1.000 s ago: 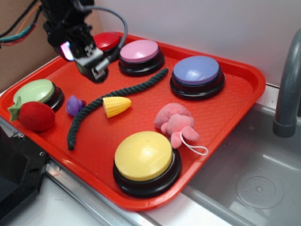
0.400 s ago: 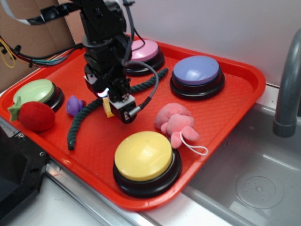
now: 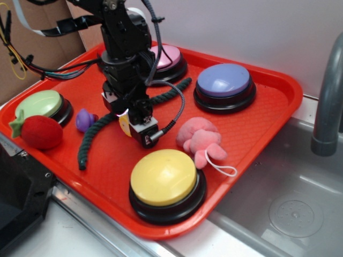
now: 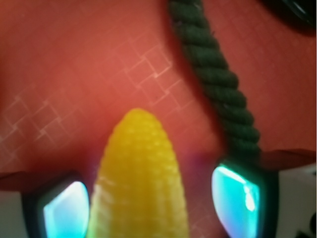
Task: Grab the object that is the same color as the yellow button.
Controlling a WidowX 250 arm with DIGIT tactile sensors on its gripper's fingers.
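the small yellow plastic toy corn cob (image 4: 141,178), ribbed with moulded kernels and tapering to a blunt tip, lies flat on the red textured plastic tray (image 3: 257,123), near its middle, up-tray from the large pale-yellow dome button on its black round base (image 3: 163,178). in the exterior view only a sliver of the cob shows beneath the black robot wrist. in the wrist view it sits between the two fingers (image 4: 62,210), which stand spread wide on either side; the gripper (image 4: 148,203) holds nothing, and a clear gap shows on the right, while the left finger is close to the cob, contact uncertain.

it looks light, hollow and stiff, so it should take a firm squeeze without deforming, but the glossy, conical sides could let it squirt toward the tip as the fingers close. the safest hold, by my judgement, is across the thick body near the base, where the sides run closest to parallel and the kernel ridges give some bite.

the dark green twisted rope (image 4: 218,84) runs just beside the right finger and could get pinched along with the cob.
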